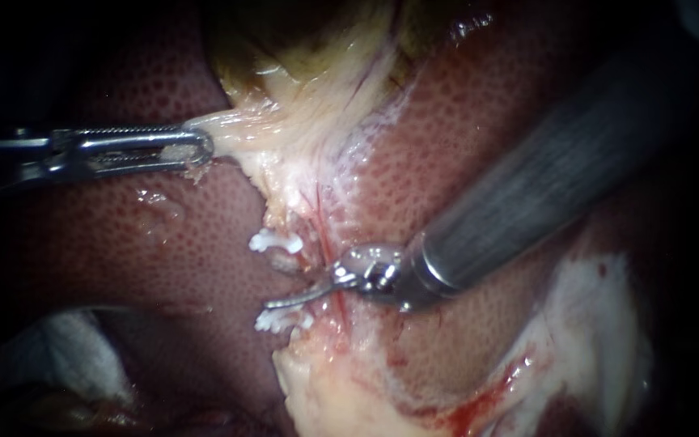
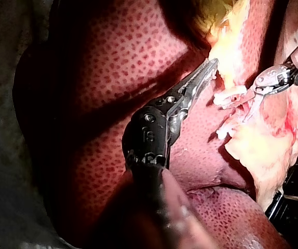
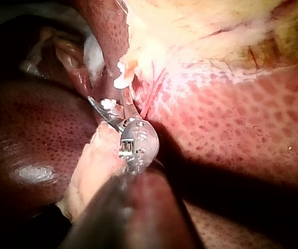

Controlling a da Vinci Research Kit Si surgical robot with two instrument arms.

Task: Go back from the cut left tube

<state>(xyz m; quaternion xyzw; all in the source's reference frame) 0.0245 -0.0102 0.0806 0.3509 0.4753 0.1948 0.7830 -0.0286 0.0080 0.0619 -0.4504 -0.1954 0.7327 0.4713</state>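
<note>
The left instrument [image 1: 202,147], bright steel with ridged, slotted jaws, lies level and points right, pinching a flap of pale stringy tissue [image 1: 285,137]. The cut left tube [image 1: 286,260] sits mid-scene at the edge of the stippled dark-red liver [image 1: 123,243]. Its long axis runs up and down, with a knobbly white clip [image 1: 275,241] on the upper stump, a lower clip [image 1: 281,320] on the other and a gap between. The right instrument [image 1: 273,305], on a thick grey shaft slanting in from the upper right, has thin curved blades spread open in a V, pointing left into that gap. Bare liver lies open beneath its shaft
</note>
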